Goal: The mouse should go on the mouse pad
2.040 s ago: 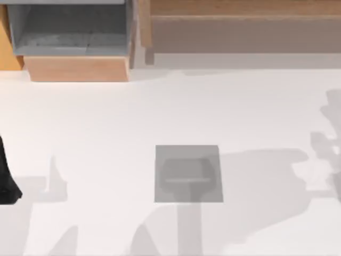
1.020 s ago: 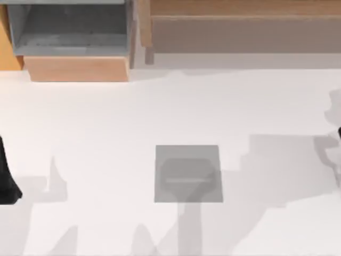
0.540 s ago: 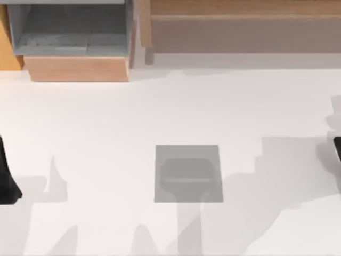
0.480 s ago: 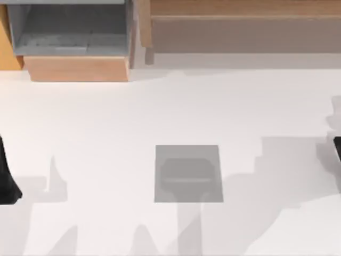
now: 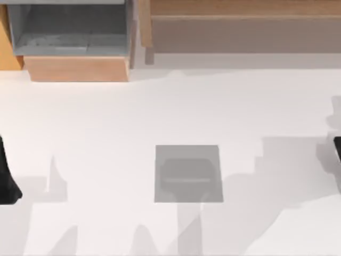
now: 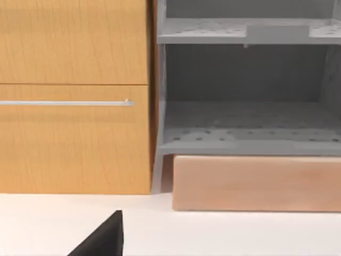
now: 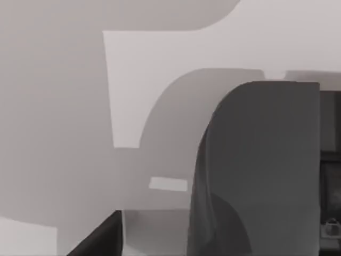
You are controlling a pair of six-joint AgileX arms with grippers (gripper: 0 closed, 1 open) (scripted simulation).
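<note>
Your mouse pad (image 5: 188, 174) lay flat near the middle of the white table (image 5: 160, 106), square to its edges, with soft shadows crossing it and nothing resting on it that you could make out from above.

Your left arm (image 5: 6, 178) was parked at the table's left edge. Its wrist camera caught a black tip of the left gripper (image 6: 104, 240) low over the tabletop, facing an orange wooden cabinet door (image 6: 74, 53) with a slim metal handle (image 6: 66, 103), a grey shelf unit (image 6: 245, 96) beside it, and a pale wooden block (image 6: 256, 184) under that unit. Whether this gripper was released or clenched, you could not tell.

Your right arm (image 5: 338, 146) appeared as a dark sliver at the table's right edge, well apart from the pad. In its wrist view, a black tip of the right gripper (image 7: 101, 237) hung over the shadowed tabletop, and its state could not be told either. Close by stood a dark grey body (image 7: 256, 170) with a smooth rounded shoulder; whether that was the mouse could not be told.
</note>
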